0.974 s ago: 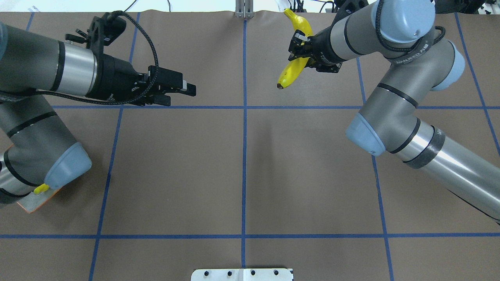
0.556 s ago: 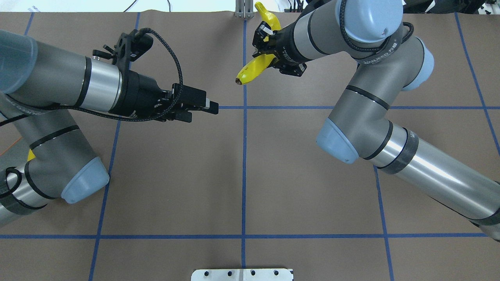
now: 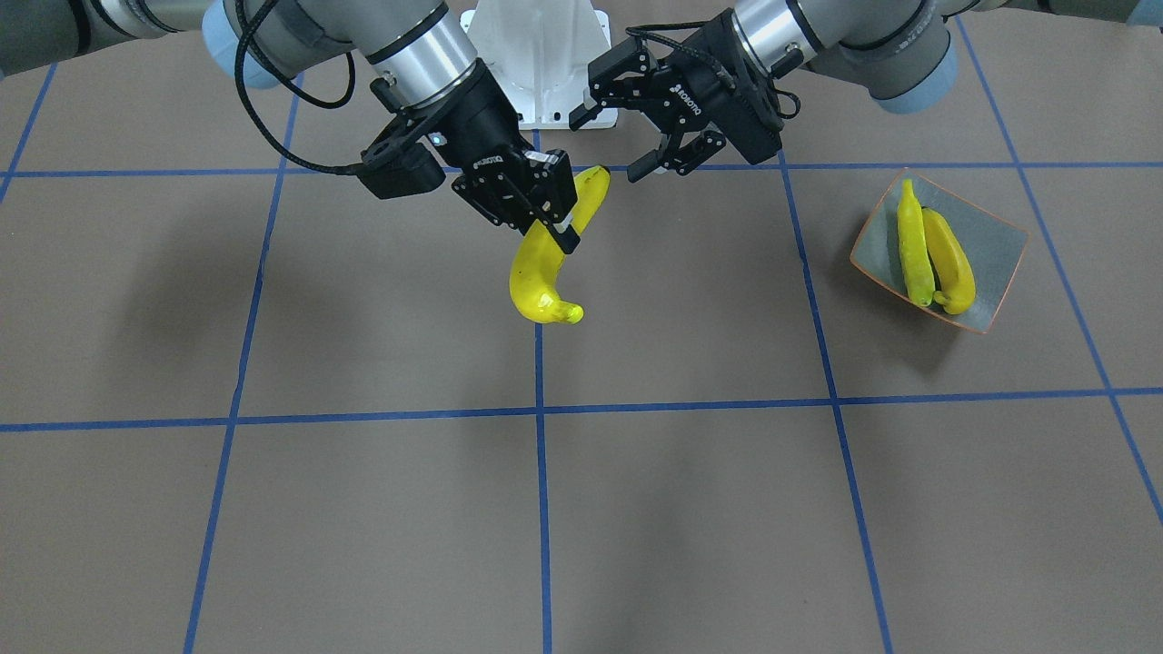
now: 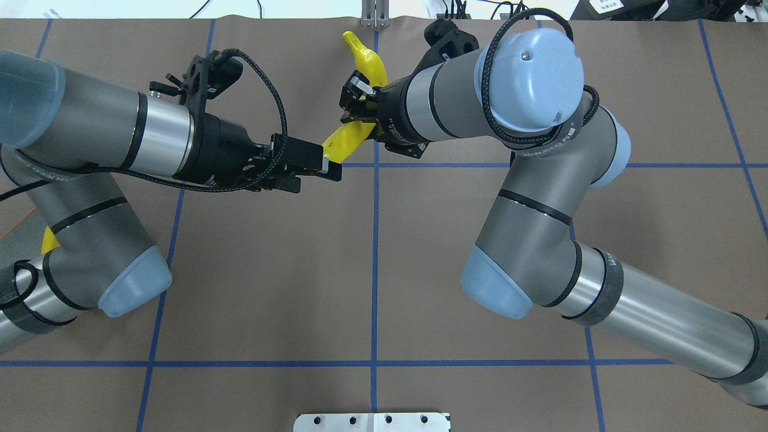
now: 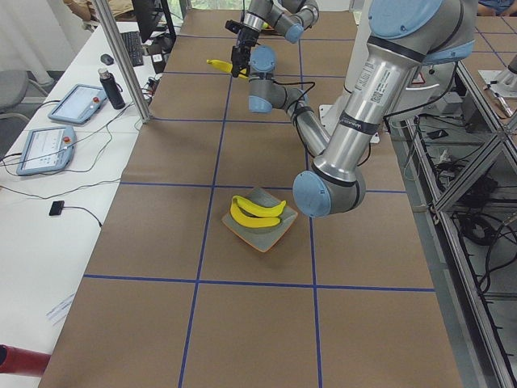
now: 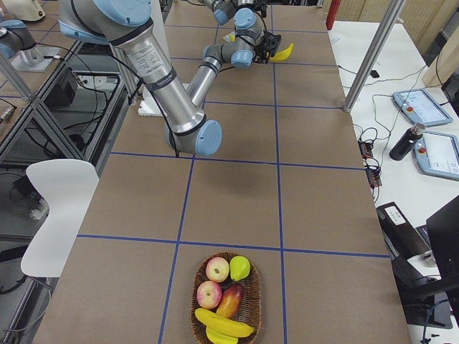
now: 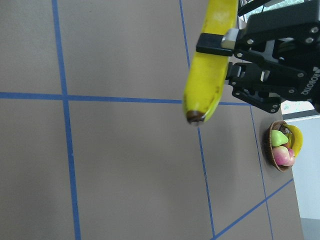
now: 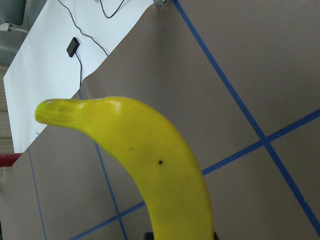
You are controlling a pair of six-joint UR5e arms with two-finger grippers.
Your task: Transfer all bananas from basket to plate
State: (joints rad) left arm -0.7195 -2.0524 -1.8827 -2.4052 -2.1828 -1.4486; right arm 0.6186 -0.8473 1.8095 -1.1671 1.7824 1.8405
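Observation:
My right gripper (image 3: pixel 536 204) (image 4: pixel 355 103) is shut on a yellow banana (image 3: pixel 538 282) (image 4: pixel 345 139) and holds it above the middle of the table. The banana fills the right wrist view (image 8: pixel 155 170). My left gripper (image 3: pixel 611 143) (image 4: pixel 332 168) is open and empty, its fingertips right beside the banana's blunt end (image 7: pixel 200 95), apart from it. The grey-green plate (image 3: pixel 999 254) (image 5: pixel 260 241) holds two bananas (image 3: pixel 945 263) (image 5: pixel 258 212) side by side. The wicker basket (image 6: pixel 257 301) (image 7: pixel 268 152) holds a banana (image 6: pixel 224 322) at its near end.
The basket also holds two apples (image 6: pixel 209 292), a green pear (image 6: pixel 240 267) and a reddish fruit. It stands at the table's end on my right, the plate on my left. A white base plate (image 4: pixel 372 422) sits at the near table edge. Blue tape lines grid the brown cover.
My right arm has carried the banana leftward to the table's centre line. My left arm has moved right, and its open gripper now sits at the banana's blunt end.

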